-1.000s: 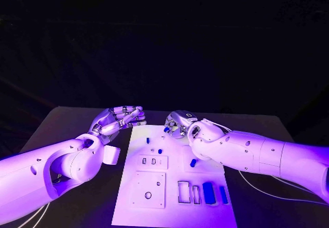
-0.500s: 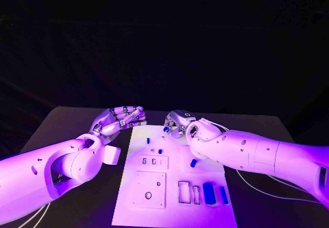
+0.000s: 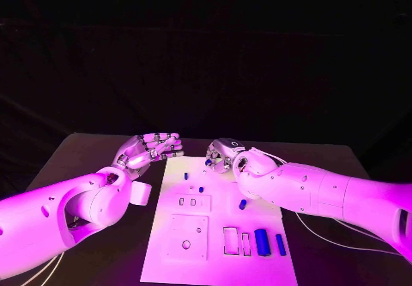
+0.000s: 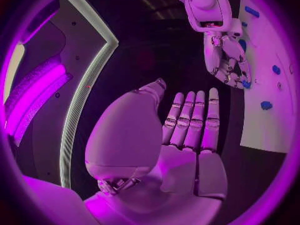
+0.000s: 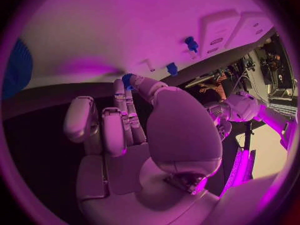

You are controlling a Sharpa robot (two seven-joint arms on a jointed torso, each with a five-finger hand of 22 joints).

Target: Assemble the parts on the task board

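My right robot hand [image 3: 223, 156] sits at the far end of the board [image 3: 172, 250], fingers curled down, and in the right wrist view I see a small blue peg [image 5: 127, 80] pinched at its fingertips [image 5: 139, 83]. The left wrist view shows the same blue bit at those fingertips, just over the board's far edge. I judge the peg light, stiff and smooth, so it could easily twist or slip; a pinch across its middle, held upright, looks safest for seating it.

My left robot hand [image 3: 147, 150] holds nothing. Its fingers lie straight and close together, palm facing the right one, hovering beside the board's far left corner above the dark surface [image 3: 77, 155].

Both white arms reach in from the near corners and bend toward each other, the right forearm crossing over the board's right side.

Further out on the board, blue pegs stand near the far end [image 3: 186, 176] and in the middle [image 3: 242, 204], and a blue block [image 3: 262, 242] lies in the near row of slots.
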